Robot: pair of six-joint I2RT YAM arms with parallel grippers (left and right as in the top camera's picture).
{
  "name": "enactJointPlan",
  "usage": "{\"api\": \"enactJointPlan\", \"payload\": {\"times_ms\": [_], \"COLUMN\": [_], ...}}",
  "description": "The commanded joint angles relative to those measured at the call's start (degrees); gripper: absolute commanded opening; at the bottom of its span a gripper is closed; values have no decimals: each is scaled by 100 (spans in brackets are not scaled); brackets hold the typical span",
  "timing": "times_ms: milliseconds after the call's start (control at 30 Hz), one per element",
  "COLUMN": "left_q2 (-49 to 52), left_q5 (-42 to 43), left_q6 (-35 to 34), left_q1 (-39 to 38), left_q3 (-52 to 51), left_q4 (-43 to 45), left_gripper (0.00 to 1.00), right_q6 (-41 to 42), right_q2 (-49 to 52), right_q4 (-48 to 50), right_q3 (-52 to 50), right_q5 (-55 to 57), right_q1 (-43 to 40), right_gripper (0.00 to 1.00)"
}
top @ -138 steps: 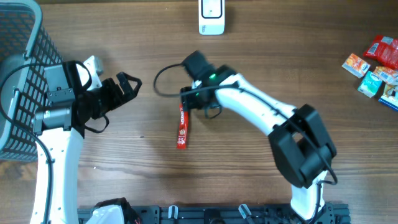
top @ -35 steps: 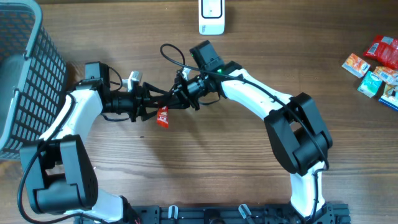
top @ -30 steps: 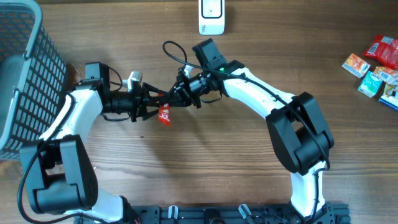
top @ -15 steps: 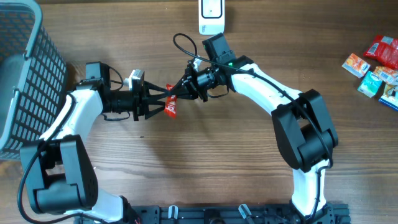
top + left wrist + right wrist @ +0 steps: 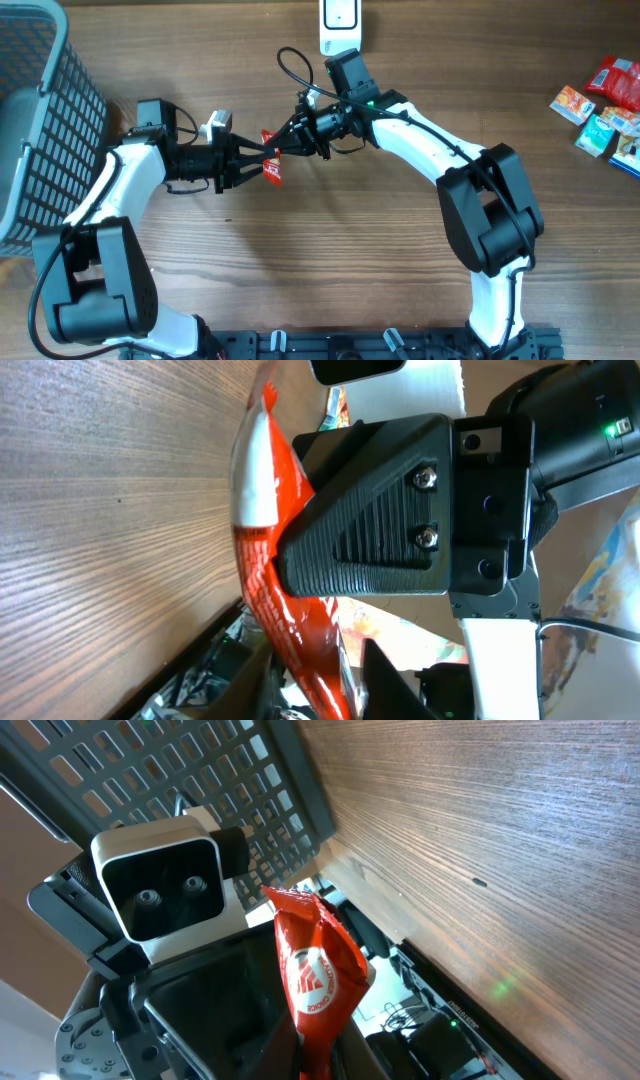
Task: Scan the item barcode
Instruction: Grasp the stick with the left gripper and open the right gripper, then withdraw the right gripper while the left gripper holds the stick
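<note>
At the lower edge of the overhead view the two white arms rise from their bases onto the wooden table (image 5: 330, 270), the left arm in the lower left of the frame, the right arm in the lower right; both reach in toward the middle, where their tools meet tip to tip, just left of centre.

The red snack packet (image 5: 271, 168) hangs there between them, clear of the wood, its long side running from upper left to lower right; the right gripper (image 5: 288, 143) is clamped narrow on the packet's upper part, and its wrist view shows the red wrapper standing up from between its own fingers; the left gripper (image 5: 252, 160) comes in from the left with the packet's lower end lying between its fingers, though I cannot tell whether they press on it.

Further up, a black cable (image 5: 285, 70) loops above the right wrist; the white scanner (image 5: 340, 27) stands at the top centre; the grey wire basket (image 5: 40, 130) fills the upper left; a cluster of small coloured packets (image 5: 600, 133) lies at the upper right edge, well apart from the arms.
</note>
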Motion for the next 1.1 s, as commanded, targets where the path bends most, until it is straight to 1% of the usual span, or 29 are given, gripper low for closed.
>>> {"api": "enactJointPlan", "payload": {"times_ms": [0, 33, 67, 133, 167, 233, 300, 367, 400, 467, 567, 700, 800, 933, 1000, 1067], "left_q2": [48, 48, 48, 48, 48, 48, 48, 48, 48, 48, 48, 48, 48, 48, 48, 48], "left_q5": [109, 111, 111, 111, 114, 118, 138, 133, 133, 133, 131, 26, -136, -306, -391, -409], "left_q6": [-125, -240, -341, -518, -568, -669, -748, -931, -1060, -1390, -2000, -2896, -3355, -3777, -4120, -4509], "left_q1": [-9, -9, -9, -9, -9, -9, -9, 0, 20, 76, 227, 509, 767, 1012, 1102, 1154], "left_q3": [-42, -42, -42, -42, -42, -42, -42, -42, -42, -42, -42, -42, -42, -42, -42, -42], "left_q4": [42, 83, 127, 249, 297, 313, 313, 313, 313, 306, 304, 304, 304, 302, 302, 304], "left_gripper": [9, 4, 4, 4, 4, 4, 4, 4, 4, 4, 4, 4, 4, 4, 4, 4], "right_q6": [63, 48, 15, -50, -142, -446, -785, -1207, -1381, -1784, -2503, -3067, -3453, -4177, -4527, -5182], "right_q2": [-162, -162, -162, -162, -162, -162, -162, -162, -162, -162, -162, -162, -162, -162, -162, -162], "right_q4": [31, 33, 28, 31, 31, 24, -22, -181, -260, -415, -466, -560, -638, -566, -501, -363], "right_q3": [-44, -44, -44, -44, -44, -44, -44, -44, -44, -44, -44, -44, -44, -42, -42, -42], "right_q5": [-201, -197, -177, -92, -35, 197, 544, 1095, 1325, 1773, 2247, 2872, 3418, 3672, 3845, 3834], "right_q1": [44, 46, 46, 46, 46, 46, 46, 46, 46, 46, 46, 33, 31, 31, 42, 72], "right_gripper": [4, 4, 6, 11, 16, 28, 44, 63, 68, 75, 79, 82, 83, 83, 83, 83]}}
